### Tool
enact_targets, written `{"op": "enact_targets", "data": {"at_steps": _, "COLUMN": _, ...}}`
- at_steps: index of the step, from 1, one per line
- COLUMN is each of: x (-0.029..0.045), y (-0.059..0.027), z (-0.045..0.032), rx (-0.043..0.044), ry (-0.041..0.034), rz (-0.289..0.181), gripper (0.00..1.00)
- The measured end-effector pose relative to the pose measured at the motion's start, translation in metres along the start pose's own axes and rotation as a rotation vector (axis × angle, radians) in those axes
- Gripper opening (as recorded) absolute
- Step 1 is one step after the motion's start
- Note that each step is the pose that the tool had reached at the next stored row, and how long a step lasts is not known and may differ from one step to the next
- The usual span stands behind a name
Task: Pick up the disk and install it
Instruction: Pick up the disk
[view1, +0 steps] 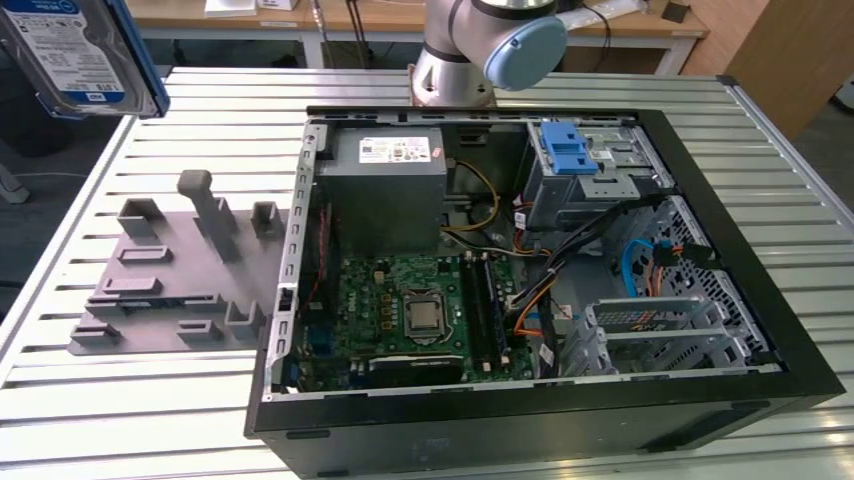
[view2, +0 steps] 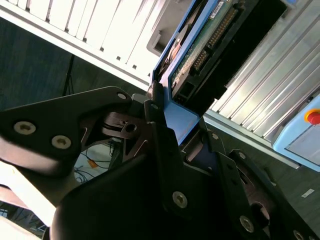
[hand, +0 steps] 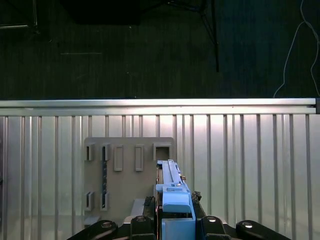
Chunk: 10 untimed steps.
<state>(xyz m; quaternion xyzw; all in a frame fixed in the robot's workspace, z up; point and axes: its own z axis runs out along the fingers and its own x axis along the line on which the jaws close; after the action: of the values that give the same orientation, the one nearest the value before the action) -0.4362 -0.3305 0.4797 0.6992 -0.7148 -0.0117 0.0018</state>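
Disk (view1: 74, 50) hangs high over the slatted surface (view1: 134, 400) at the exterior view's far left, above the grey fixture (view1: 174, 290). Tool (hand: 175, 212) pinches its blue side rails. Open computer case (view1: 534, 425) sits right of the fixture

We see the disk (view1: 78, 50) up in the air at the exterior view's far left. A grey fixture plate (view1: 160, 290) lies on the slatted table (view1: 160, 400), left of the open computer case (view1: 534, 300); the arm base (view1: 461, 60) stands behind.
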Motion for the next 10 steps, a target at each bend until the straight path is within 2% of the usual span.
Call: {"op": "enact_targets", "data": {"at_steps": 10, "x": -0.0003, "y": 0.0002, "z": -0.0123, "rx": 0.0000, "ry": 0.0000, "rz": 0.000, "gripper": 0.37}}
